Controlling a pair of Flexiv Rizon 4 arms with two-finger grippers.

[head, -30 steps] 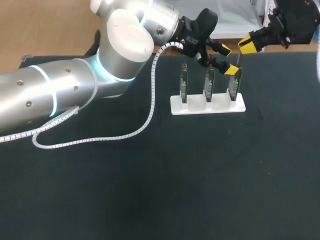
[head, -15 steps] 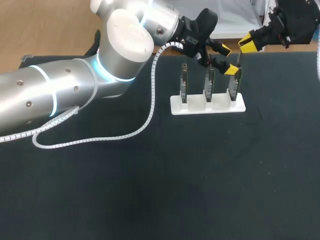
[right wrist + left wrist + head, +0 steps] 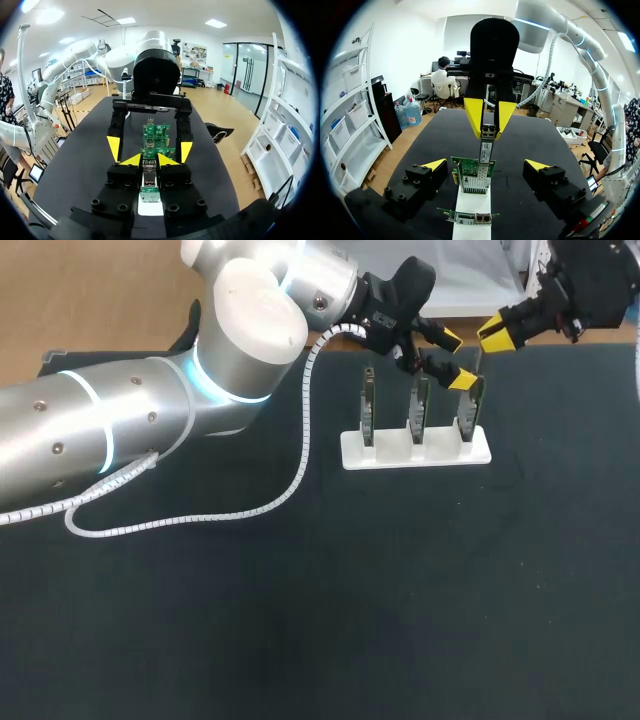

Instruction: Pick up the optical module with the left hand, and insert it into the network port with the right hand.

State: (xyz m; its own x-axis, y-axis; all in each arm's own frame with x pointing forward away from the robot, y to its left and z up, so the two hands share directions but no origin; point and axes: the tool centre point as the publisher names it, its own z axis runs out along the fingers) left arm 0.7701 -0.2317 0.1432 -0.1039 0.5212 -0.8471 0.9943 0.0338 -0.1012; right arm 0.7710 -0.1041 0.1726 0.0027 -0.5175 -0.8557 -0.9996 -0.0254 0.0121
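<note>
Print on the three green network cards (image 3: 415,405) too small to read. Left arm (image 3: 150,410) in from the left side, stretched across to the far part of the tabletop (image 3: 300,620). Left hand (image 3: 457,360) wide apart, with one yellow finger on each side of the rightmost card (image 3: 468,412) and not touching it. Right hand (image 3: 496,332) just above this same card, fingers slanting to the left, nearer level than down, closed narrow on the optical module (image 3: 477,358). Lower end of the optical module right at the network port (image 3: 486,161) on the upper edge of the card; cannot tell how deep inside. All three cards upright in a white stand (image 3: 415,452). Tabletop black, with a white spiral cable (image 3: 290,490) from the left arm looping over it, near the stand.
</note>
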